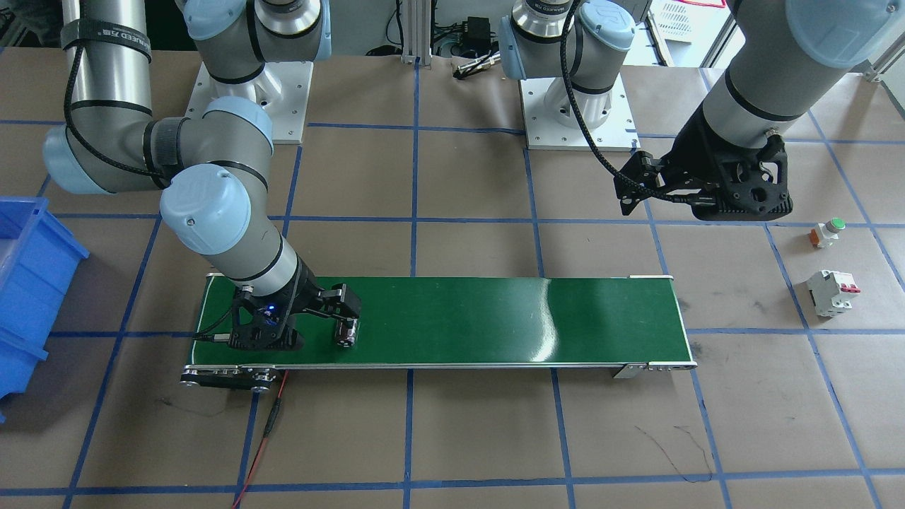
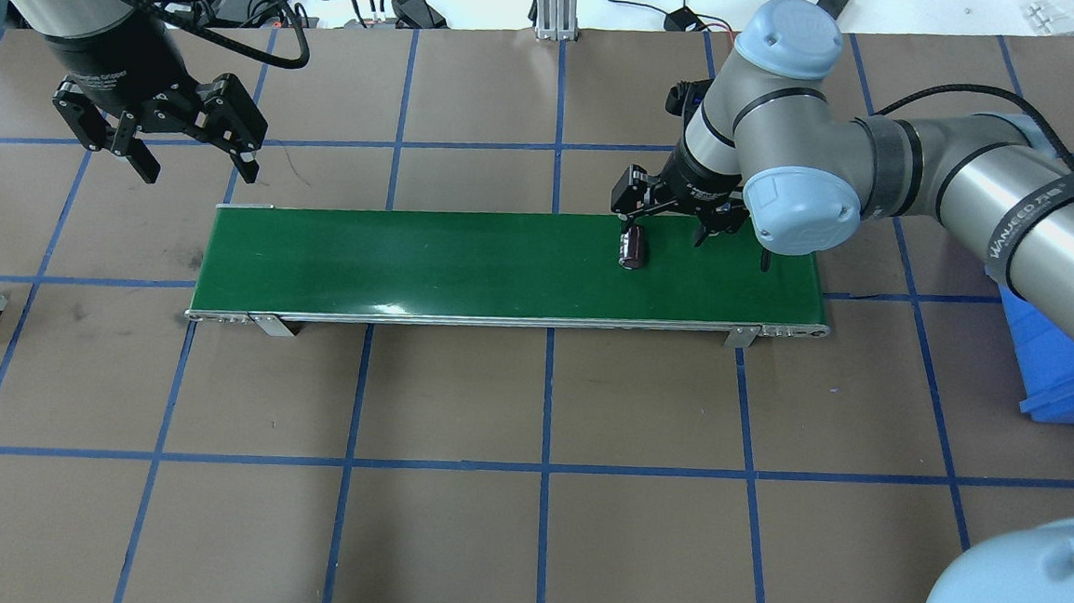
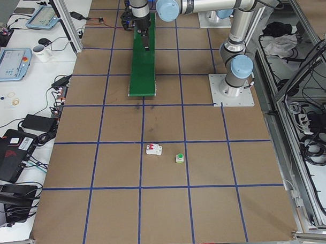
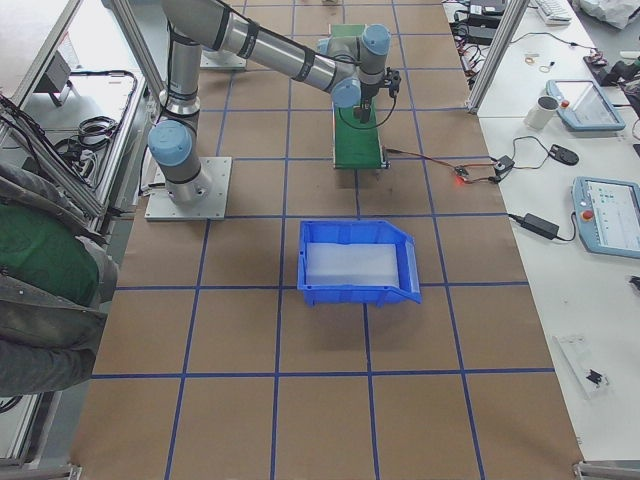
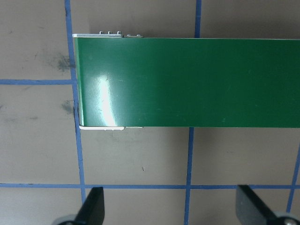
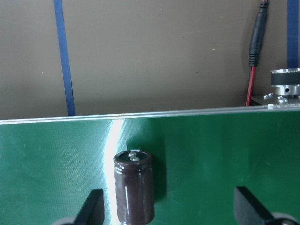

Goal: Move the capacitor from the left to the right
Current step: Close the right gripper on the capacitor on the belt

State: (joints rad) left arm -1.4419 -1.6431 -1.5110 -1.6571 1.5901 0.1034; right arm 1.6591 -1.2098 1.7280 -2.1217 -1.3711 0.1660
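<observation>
Capacitor (image 2: 633, 250) is a dark cylinder lying on its side on the green belt (image 2: 456, 259), toward the belt's end on my right; its capped end with two small metal studs points at the belt edge away from my base. My right claw (image 2: 664, 235) is low over the belt, jaws spread wide and gripping nothing; the capacitor lies between the fingers (image 6: 95, 206) but off-centre, just beside one finger and well apart from the other; cannot tell if it touches the near one. A red-and-black cable hangs off the belt end by the roller in the right wrist view.

My left claw (image 2: 195, 169) hangs above the brown table (image 2: 531, 544) just off the belt's other end, jaws wide apart and empty; the left wrist view shows that belt end and blue tape lines under it. White breaker (image 1: 833, 292) and green-capped button (image 1: 827, 233) sit on the table on my left, near each other, well apart from the belt. Blue bin (image 4: 350, 293) sits on the table on my right.
</observation>
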